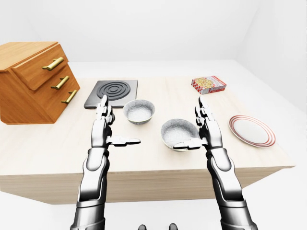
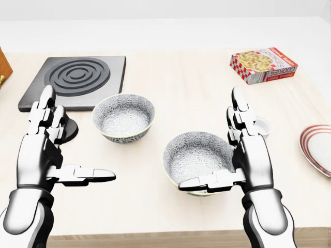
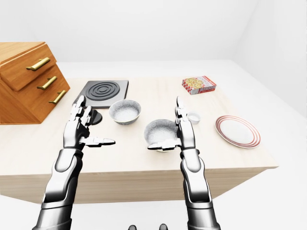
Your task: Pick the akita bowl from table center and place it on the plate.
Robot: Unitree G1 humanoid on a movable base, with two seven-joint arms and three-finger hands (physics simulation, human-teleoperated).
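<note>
Two grey patterned bowls stand on the light wooden table (image 2: 170, 77). The nearer bowl (image 2: 199, 155) sits at the middle of the head view, and the other bowl (image 2: 124, 116) is up and to the left of it. My right hand (image 2: 235, 155) is open beside the nearer bowl's right rim, fingers upright, with the thumb (image 2: 207, 182) stretched across the bowl's near edge. My left hand (image 2: 67, 147) is open too, at lower left, holding nothing. The white plate (image 1: 252, 130) with red rings lies at the table's right end.
A black stove plate (image 2: 77, 77) lies at upper left, with a wooden drawer cabinet (image 1: 33, 81) further left. A cookie box (image 2: 264, 64) is at upper right. A small white cup (image 3: 194, 117) stands behind my right hand. A small dark round object (image 3: 94, 116) sits by my left hand.
</note>
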